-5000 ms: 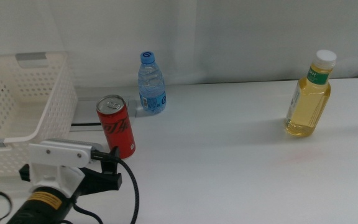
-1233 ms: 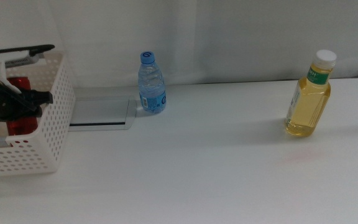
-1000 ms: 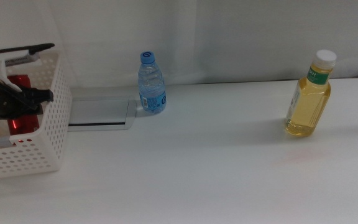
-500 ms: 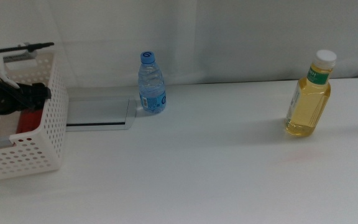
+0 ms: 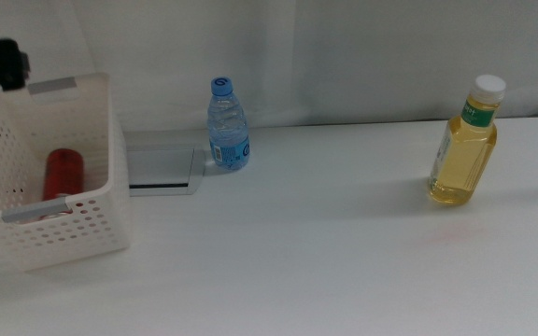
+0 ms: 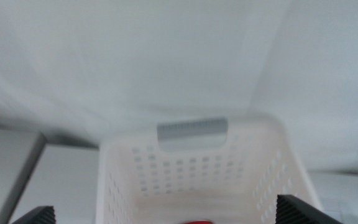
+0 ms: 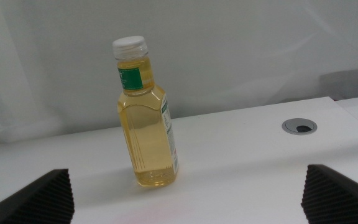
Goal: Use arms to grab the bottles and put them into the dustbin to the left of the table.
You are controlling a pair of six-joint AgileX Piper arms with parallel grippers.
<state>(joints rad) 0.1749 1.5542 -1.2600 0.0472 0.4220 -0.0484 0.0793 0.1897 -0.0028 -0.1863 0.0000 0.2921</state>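
- Red soda can (image 5: 63, 175) lies inside dustbin (image 5: 90, 217), directly below left end effector (image 6: 160, 214), whose jaws are spread and empty.
- Right end effector (image 7: 188, 193), spread wide, faces yellow bottle (image 7: 146, 140) upright on desk (image 5: 344, 252).

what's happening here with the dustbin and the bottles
Two robot arms are clearing drinks into the white dustbin on the table's left side. The red can already lies inside it. The left claw is open, above the dustbin and holding nothing. The small water bottle and the yellow bottle stand upright on the table, not yet grabbed. The right claw is open, facing the yellow bottle without touching it.
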